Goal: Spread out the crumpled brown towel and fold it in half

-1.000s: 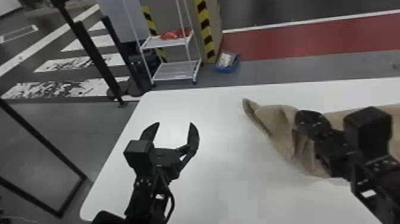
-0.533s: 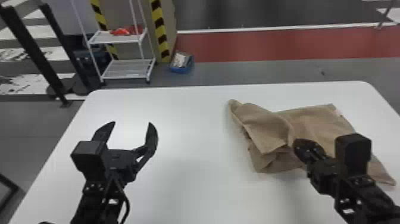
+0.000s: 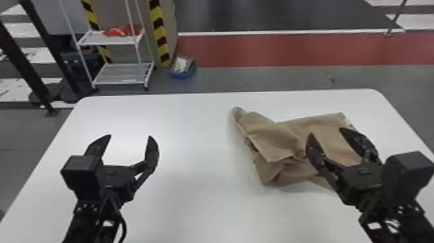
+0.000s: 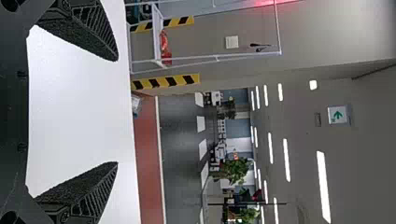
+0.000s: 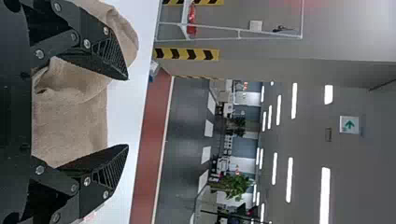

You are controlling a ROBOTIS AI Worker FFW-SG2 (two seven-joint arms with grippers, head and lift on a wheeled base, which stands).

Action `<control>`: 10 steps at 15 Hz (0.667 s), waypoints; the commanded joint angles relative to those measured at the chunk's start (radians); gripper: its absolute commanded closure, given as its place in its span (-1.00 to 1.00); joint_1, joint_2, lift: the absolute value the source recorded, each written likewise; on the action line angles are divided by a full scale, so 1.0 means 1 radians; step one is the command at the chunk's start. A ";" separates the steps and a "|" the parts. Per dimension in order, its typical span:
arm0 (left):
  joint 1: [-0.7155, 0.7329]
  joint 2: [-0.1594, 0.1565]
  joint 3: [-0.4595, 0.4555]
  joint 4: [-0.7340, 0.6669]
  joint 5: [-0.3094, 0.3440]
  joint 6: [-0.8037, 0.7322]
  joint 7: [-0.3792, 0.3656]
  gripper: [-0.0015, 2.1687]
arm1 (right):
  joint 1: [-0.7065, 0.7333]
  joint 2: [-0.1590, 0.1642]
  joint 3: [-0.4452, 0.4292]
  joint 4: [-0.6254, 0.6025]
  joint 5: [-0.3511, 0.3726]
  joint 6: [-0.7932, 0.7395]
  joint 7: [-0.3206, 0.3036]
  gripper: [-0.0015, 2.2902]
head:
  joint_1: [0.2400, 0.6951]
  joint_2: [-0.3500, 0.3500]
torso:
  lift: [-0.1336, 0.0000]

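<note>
Well beyond the fingertips of your left gripper, you have a pale sign bearing a green arrow, high up; you can't tell what it is mounted on. The same sign lies well past your right gripper's fingertips. Also beyond the left fingers, you can see yellow-and-black warning stripes on the edges of a beige upright structure. You'll find no legible words or numbers.
</note>
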 commanded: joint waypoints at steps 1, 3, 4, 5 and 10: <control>-0.001 -0.002 -0.004 0.001 0.000 -0.001 0.000 -0.92 | 0.009 -0.010 0.040 -0.010 0.038 -0.015 0.022 -0.88 | 1.00 0.20 | -0.86; -0.001 -0.002 -0.010 0.003 0.000 -0.001 0.000 -0.92 | 0.000 -0.026 0.106 0.034 0.124 -0.006 0.023 -0.86 | 1.00 0.28 | -0.86; -0.003 -0.002 -0.010 0.008 0.000 -0.001 0.000 -0.92 | -0.009 -0.026 0.134 0.065 0.161 -0.003 0.023 -0.86 | 1.00 0.31 | -0.86; -0.003 -0.002 -0.009 0.012 0.000 -0.001 0.000 -0.92 | -0.021 -0.026 0.155 0.093 0.190 0.000 0.023 -0.84 | 1.00 0.34 | -0.86; -0.003 -0.002 -0.006 0.020 0.000 -0.001 0.000 -0.92 | -0.095 -0.021 0.194 0.226 0.213 -0.003 0.022 -0.81 | 1.00 0.49 | -0.86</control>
